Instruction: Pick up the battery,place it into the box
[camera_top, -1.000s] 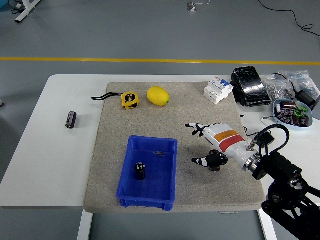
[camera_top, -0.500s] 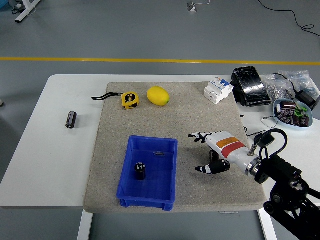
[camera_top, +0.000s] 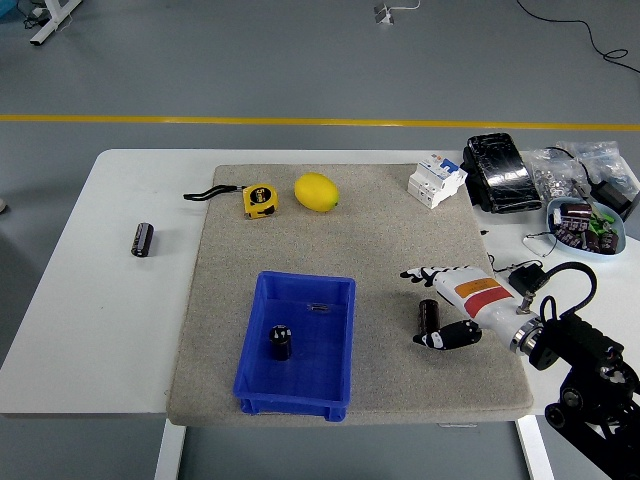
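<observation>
- Retracted toward 4 o'clock, right robot hand (camera_top: 447, 305) is released; battery (camera_top: 429, 316) stands between its fingers.
- Box (camera_top: 296, 345) sits at 9 o'clock, mat (camera_top: 400, 230) open between.

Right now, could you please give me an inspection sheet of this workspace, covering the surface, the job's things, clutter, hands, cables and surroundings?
Surface: white table with a beige felt mat over its middle.
Job's things: blue plastic box on the mat, a black cylindrical battery upright inside; a second dark battery on the mat by the right hand; a third lying on the bare table at left.
Clutter: yellow tape measure, lemon, white circuit breaker, black pouch, bowl of parts.
Hands: right hand open beside the second battery, holding nothing; left not in view.
Cables: thin wires at right.
Surroundings: grey floor, yellow line.
</observation>
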